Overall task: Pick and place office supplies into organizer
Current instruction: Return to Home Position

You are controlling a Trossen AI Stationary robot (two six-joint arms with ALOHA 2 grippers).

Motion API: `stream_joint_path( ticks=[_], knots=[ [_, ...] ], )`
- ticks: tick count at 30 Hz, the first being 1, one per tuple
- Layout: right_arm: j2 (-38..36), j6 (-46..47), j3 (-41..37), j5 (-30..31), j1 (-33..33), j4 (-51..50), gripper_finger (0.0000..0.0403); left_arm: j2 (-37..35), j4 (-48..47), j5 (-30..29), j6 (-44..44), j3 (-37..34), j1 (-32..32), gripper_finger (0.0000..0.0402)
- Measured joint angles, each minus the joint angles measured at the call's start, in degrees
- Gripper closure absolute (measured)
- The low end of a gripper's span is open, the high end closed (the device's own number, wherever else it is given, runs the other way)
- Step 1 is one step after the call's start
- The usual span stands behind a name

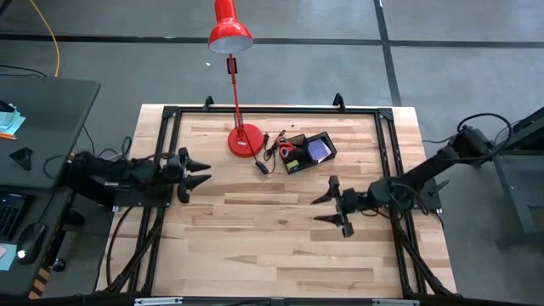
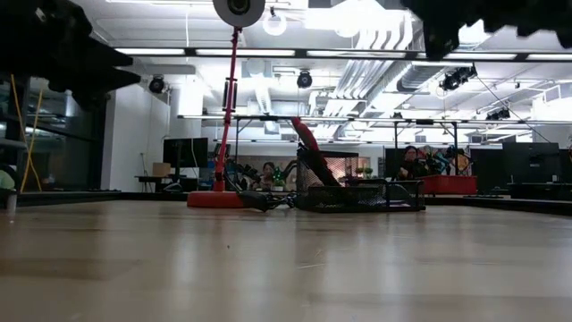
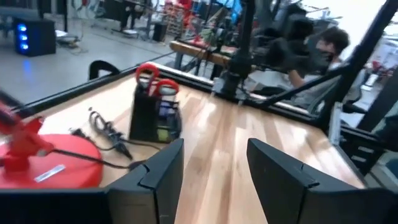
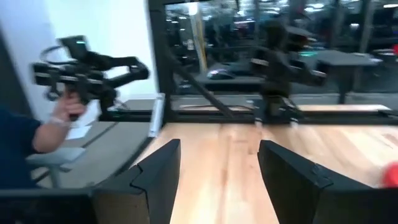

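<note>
Black organizer (image 1: 319,154) just beside red lamp base (image 1: 245,140), red-handled scissors (image 1: 286,149) upright inside: probably light, stiff; grip at handles. Left end effector (image 1: 204,172), right end effector (image 1: 320,209) apart from lamp base, both part open, holding nothing.

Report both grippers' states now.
Left gripper: open, holding nothing.
Right gripper: open, holding nothing.
</note>
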Motion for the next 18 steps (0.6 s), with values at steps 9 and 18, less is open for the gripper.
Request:
stream_joint_path(
  ticks=[9,18],
  knots=[
    [-4.1,-1.79,-11.41,-7.81,-7.45,12.07,0.0196,-0.32,-7.86,-14.91,-2.19,2.03,-11.74,0.0234],
    [-11.96,-0.33,-19.23,-13.85,-18.02,12.78,0.0196,-0.34,-10.61,-18.51,-4.44,3.12,-18.4,0.0234]
  ],
)
